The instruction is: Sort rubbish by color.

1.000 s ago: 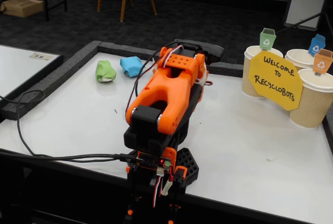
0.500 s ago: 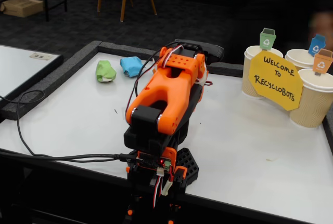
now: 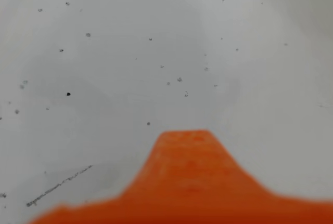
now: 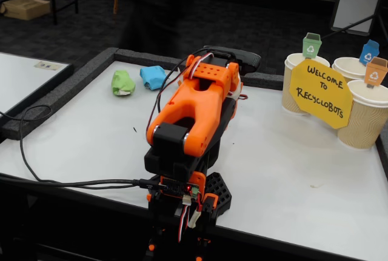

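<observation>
Two crumpled paper wads of rubbish lie at the table's far left in the fixed view: a light green one [image 4: 122,83] and, just right of it, a light blue one [image 4: 153,77]. The orange arm [image 4: 194,109] sits folded over its base at the near edge, well away from both wads. The arm's own body hides the gripper there. In the wrist view a blurred orange gripper finger [image 3: 184,151] rises from the bottom edge, close above the bare white tabletop [image 3: 156,52]. No second finger shows and nothing is seen held.
Three paper cups [image 4: 367,115] stand at the far right behind a yellow sign [image 4: 320,93], with small green [image 4: 311,45], blue [image 4: 369,51] and orange [image 4: 376,71] bin tags. A black cable [image 4: 36,176] runs along the near left. A grey foam border [image 4: 60,91] edges the table.
The arm and both wads have not moved. A dark blurred figure now stands behind the table and covers the chair seen earlier.
</observation>
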